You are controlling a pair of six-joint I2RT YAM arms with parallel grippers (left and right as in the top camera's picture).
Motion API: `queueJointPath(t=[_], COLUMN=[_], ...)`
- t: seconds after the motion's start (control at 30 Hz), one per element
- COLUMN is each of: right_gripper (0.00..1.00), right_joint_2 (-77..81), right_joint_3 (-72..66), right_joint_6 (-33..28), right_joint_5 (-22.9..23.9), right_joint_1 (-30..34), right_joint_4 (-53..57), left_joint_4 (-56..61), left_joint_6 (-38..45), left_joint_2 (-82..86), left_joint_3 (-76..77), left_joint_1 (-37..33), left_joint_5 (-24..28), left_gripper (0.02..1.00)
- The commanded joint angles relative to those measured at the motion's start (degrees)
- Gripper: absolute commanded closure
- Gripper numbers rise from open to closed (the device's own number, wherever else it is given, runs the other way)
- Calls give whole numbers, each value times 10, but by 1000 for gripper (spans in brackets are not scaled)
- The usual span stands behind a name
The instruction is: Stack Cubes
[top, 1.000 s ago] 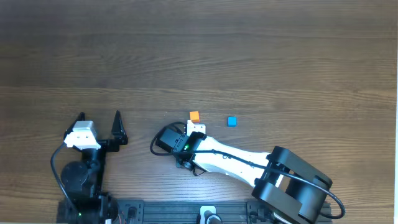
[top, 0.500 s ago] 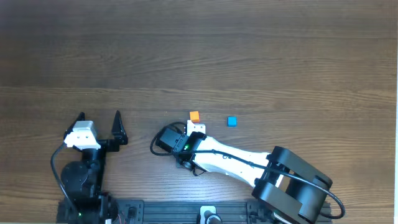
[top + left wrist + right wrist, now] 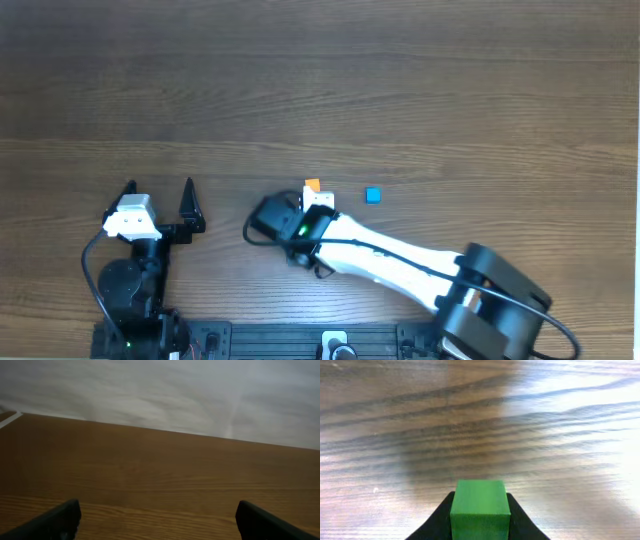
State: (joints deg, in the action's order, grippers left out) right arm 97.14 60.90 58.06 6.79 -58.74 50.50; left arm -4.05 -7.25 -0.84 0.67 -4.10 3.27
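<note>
The right gripper (image 3: 480,510) is clamped on the green cube (image 3: 479,497), over the table (image 3: 400,80). The orange cube (image 3: 313,186) sits close by (the blue cube (image 3: 373,195) lies beside that one, apart). The left gripper (image 3: 160,186) has its fingers wide apart.

the right arm's elbow has swung rightward; its gripper (image 3: 480,517) edged nearer the orange cube (image 3: 313,185)

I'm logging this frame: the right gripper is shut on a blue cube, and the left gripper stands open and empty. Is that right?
Not quite: the right gripper is shut on a green cube, not a blue one, as the right wrist view shows. The blue cube lies on the table. The left gripper does stand open and empty.
</note>
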Motion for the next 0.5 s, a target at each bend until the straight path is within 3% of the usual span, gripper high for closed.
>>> queueJointPath(t=[0.03, 0.23, 0.5], right_gripper=[790, 805, 812], right_joint_2=[-24, 6, 78], right_joint_3=[100, 209, 252], right_joint_6=[-52, -120, -166], right_joint_5=[39, 41, -18], right_joint_1=[39, 92, 137], right_joint_4=[69, 124, 123], left_joint_4=[0, 0, 0], left_joint_6=[4, 4, 4], left_joint_2=[5, 5, 5], left_joint_3=[-3, -3, -3], left_joint_1=[-3, -3, -3], left_joint_5=[8, 8, 8], left_gripper=[18, 18, 18])
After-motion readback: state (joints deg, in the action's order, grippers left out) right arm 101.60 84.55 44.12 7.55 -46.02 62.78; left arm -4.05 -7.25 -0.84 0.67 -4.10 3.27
